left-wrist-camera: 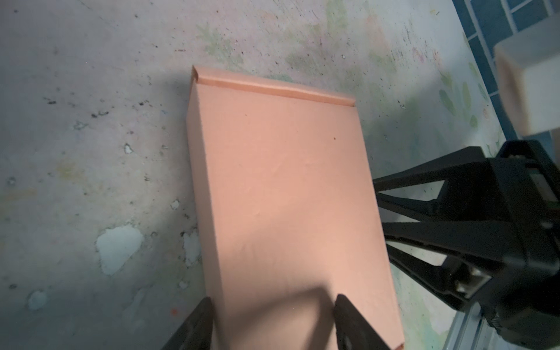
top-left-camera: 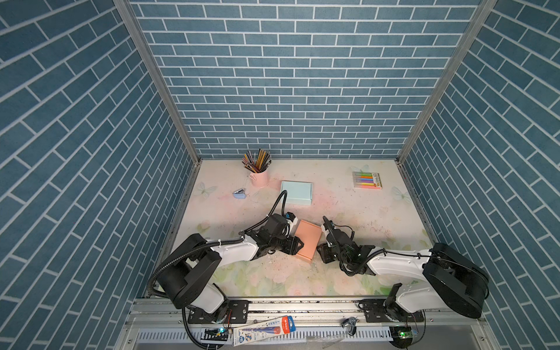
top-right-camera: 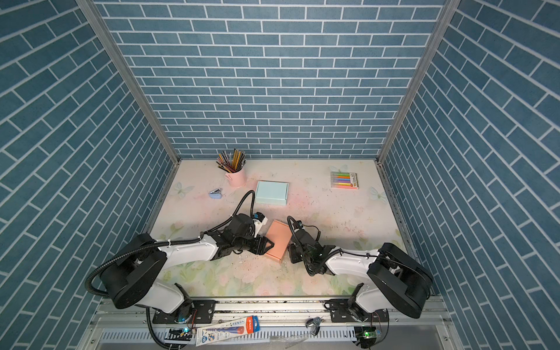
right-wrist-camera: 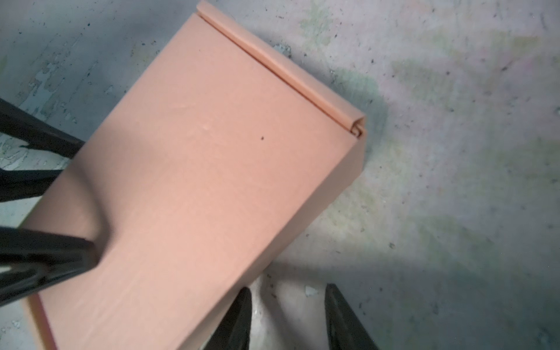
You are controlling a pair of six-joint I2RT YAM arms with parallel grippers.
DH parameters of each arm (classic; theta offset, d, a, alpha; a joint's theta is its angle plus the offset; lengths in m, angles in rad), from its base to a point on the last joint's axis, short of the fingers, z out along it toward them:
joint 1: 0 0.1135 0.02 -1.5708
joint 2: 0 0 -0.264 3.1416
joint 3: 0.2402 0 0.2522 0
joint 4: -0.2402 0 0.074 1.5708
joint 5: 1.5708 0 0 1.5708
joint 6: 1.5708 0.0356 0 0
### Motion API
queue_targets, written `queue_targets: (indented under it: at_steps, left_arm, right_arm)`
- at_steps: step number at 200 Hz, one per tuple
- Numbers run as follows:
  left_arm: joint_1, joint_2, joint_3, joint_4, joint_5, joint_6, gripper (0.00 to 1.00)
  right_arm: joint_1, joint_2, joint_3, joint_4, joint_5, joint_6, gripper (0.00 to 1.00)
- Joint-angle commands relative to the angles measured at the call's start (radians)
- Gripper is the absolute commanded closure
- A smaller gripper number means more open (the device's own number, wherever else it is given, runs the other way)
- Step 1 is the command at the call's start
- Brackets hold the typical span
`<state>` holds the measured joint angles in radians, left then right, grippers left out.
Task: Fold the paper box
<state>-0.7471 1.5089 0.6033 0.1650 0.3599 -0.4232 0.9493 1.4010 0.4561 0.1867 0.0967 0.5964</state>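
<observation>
The salmon paper box (top-left-camera: 307,239) lies folded shut and flat on the tabletop (top-left-camera: 363,218) between the two arms. The left fingers (left-wrist-camera: 348,321) are spread and grip nothing, one tip over the box's top. The right fingers (right-wrist-camera: 339,312) stand apart and empty, just beside the opposite edge.

Bare table (right-wrist-camera: 454,181) lay open between my right fingers (right-wrist-camera: 239,321) and beyond them; the pink box (right-wrist-camera: 197,181) walled off one side. Between my left fingers (left-wrist-camera: 351,324) the box blocked any passage forward.
</observation>
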Motion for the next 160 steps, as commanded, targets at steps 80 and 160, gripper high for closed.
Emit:
queue_targets:
  at_steps: [80,160]
  left_arm:
    - [0.075,-0.092,-0.031,-0.009,-0.010,0.002,0.23]
    - [0.032,-0.439,-0.163,-0.177,-0.099,-0.062,0.16]
  right_arm:
    - [0.083,-0.158,-0.065,-0.030,-0.030,0.090,0.57]
    - [-0.072,-0.329,0.018,-0.202,-0.117,-0.027,0.39]
